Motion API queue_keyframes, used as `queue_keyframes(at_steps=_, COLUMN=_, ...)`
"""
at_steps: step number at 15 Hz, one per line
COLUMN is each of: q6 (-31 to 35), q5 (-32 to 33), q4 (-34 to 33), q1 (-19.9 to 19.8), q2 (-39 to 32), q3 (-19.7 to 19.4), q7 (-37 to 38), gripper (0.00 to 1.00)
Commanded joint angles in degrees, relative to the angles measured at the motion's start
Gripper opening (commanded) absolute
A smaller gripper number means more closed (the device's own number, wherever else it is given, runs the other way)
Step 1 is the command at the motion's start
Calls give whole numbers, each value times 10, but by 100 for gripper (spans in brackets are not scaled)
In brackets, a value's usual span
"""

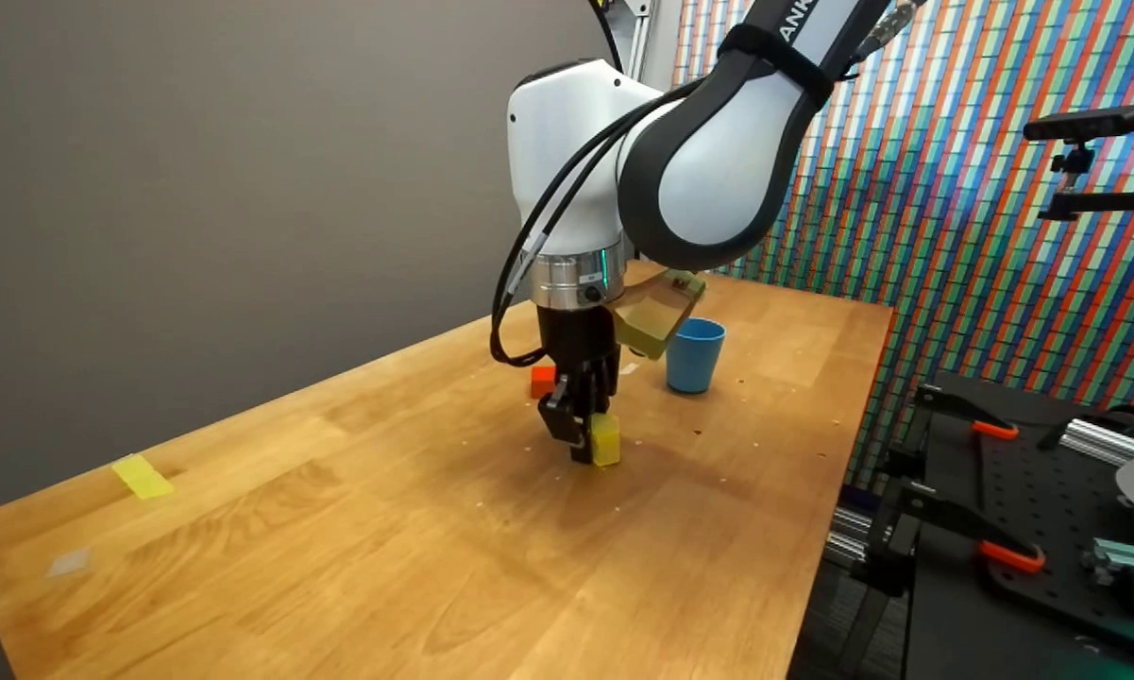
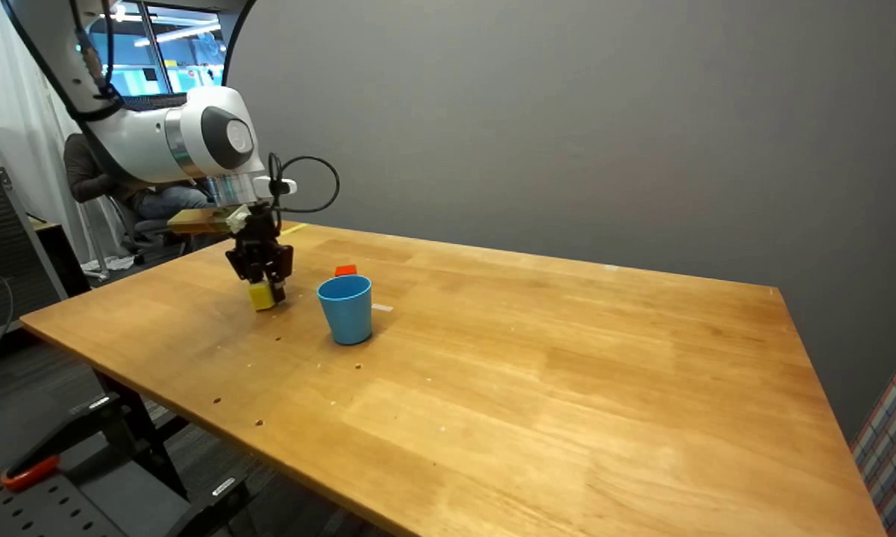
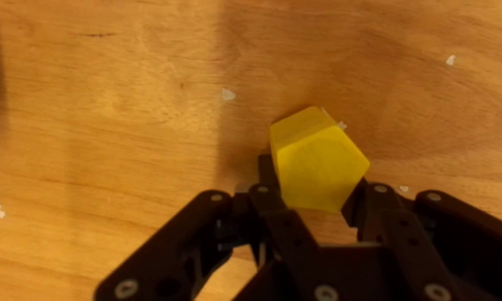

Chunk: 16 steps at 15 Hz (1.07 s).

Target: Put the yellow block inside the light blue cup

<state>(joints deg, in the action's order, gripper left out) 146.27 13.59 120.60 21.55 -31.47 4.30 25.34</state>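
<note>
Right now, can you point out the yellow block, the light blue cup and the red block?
Yellow block (image 3: pixel 321 169): wrist view, on its upper face.
Light blue cup (image 2: pixel 348 316): in an exterior view, on its outer wall.
Red block (image 1: pixel 542 382): in an exterior view, on its visible side.

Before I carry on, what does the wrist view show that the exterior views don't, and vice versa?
Only the wrist view gives a clear look onto the five-sided face of the yellow block. Only the exterior views show a recognisable light blue cup, the red block, the flat yellow strip and the robot arm. Shared: the yellow block, the gripper and the wooden table.
</note>
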Motion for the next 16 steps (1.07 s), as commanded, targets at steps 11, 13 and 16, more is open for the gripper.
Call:
queue_keyframes(at_steps=11, q6=-100, q5=86, q4=128, q1=-17, q2=286, q3=-30, q7=146, gripper=19)
queue_keyframes(at_steps=13, q6=-104, q5=130, q4=139, q1=-51, q2=325, q3=-31, q7=186, gripper=19)
queue_keyframes(at_steps=16, q6=-94, q5=199, q4=139, q1=-105, q2=344, q3=-25, q7=245, gripper=19)
